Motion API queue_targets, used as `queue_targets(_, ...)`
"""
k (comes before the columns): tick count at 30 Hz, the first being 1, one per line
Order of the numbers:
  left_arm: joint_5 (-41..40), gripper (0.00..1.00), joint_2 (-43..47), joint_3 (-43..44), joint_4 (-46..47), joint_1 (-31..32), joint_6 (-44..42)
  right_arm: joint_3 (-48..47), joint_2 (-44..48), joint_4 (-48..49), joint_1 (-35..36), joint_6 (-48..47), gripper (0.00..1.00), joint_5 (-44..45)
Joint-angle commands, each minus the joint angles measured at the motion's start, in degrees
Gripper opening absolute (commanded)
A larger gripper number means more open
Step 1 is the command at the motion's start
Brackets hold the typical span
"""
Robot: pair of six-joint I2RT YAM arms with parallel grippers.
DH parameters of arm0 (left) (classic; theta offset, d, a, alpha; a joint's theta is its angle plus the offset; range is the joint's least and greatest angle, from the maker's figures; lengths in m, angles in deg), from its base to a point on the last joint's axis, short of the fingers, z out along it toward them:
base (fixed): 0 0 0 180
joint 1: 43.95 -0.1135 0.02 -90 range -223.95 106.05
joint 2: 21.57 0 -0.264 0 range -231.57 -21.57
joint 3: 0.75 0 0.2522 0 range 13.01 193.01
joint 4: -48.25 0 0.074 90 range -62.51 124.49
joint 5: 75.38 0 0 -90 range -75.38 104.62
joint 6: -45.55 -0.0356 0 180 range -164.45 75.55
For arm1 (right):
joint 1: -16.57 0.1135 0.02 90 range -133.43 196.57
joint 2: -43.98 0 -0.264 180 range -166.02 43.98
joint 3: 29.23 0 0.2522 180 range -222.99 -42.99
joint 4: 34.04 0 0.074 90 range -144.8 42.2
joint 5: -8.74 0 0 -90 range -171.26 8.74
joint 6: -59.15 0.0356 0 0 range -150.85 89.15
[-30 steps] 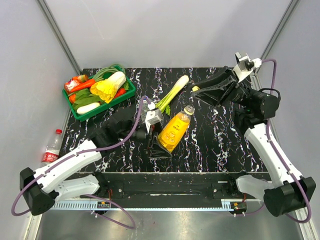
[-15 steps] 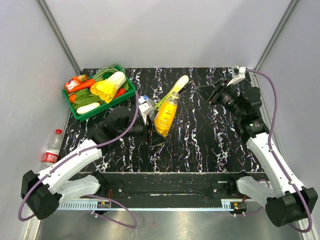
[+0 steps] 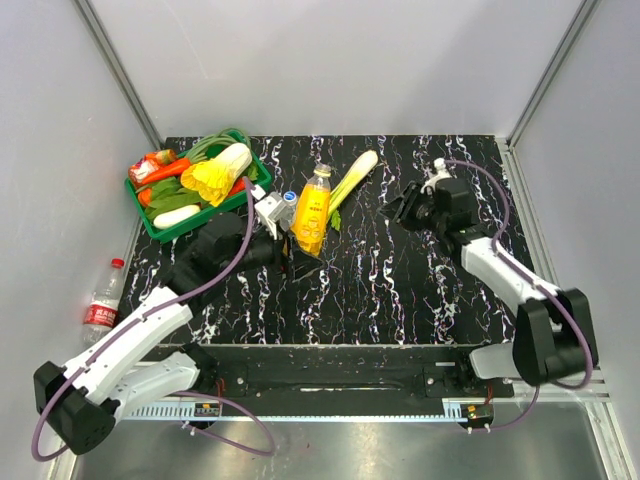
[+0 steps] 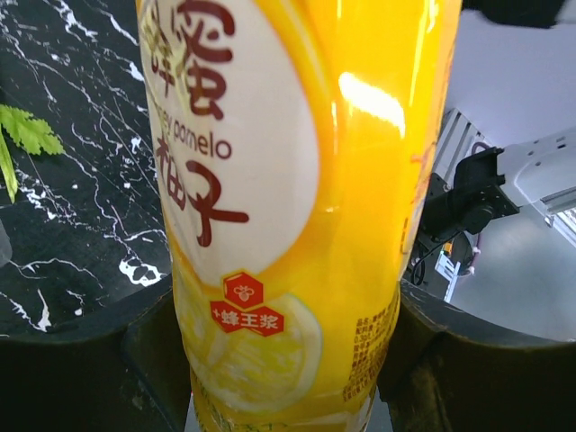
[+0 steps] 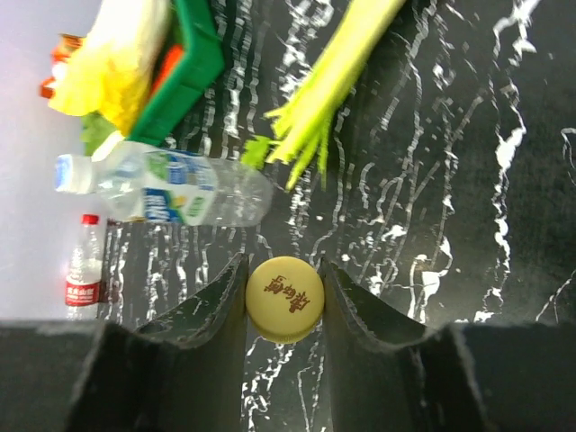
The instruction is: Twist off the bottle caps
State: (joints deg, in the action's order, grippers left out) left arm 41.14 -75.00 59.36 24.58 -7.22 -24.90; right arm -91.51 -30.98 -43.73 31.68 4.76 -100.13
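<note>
Setting was a robotics lab test cell. A black marbled tabletop [image 3: 400, 290] stood boxed by plain pale wall panels [image 3: 330, 60]. White left arm [image 3: 140, 325] and right arm [image 3: 505, 270] were bolted near a metal rail [image 3: 330, 407], trailing purple cabling [image 3: 242, 225]. A green tray [image 3: 170, 231] of vegetables sat far left.

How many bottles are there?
3. The yellow juice bottle is held in the left gripper. The blue-label bottle stands beside the green tray. The red-label bottle lies off the table, to its left. None seems hidden.
</note>
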Motion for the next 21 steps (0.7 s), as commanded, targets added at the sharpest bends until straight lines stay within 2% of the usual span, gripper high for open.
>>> queue_targets(1,-1.74,0.0,2.98,3.48,2.88,-0.26,0.4,-0.53,-7.73,2.43,-0.26,1.3,0.0,0.77)
queue_targets(7,0.1,0.0,2.89,3.84,3.41,-0.34,0.4,-1.94,-17.32,1.64,-0.26,0.34,0.0,-0.37)
queue_targets(8,0.19,0.01,2.89,3.84,3.5,-0.26,0.4,-2.11,-18.11,1.46,-0.26,-0.28,0.04,-0.2)
queue_targets(10,0.02,0.01,2.8,3.66,3.58,-0.26,0.49,-0.98,-18.47,2.59,-0.26,-0.46,0.22,0.41)
queue_targets(12,-0.07,0.01,2.98,3.49,3.58,-0.34,0.49,0.25,-18.3,3.74,-0.26,-0.63,0.32,1.38)
queue_targets(16,-0.16,0.01,3.24,3.05,4.02,-0.26,0.31,0.44,-17.77,4.01,-0.35,-1.42,0.6,2.09)
queue_targets(21,-0.33,0.02,3.07,2.7,4.46,-0.26,0.58,-0.44,-17.42,3.13,-0.26,-2.04,0.78,0.68)
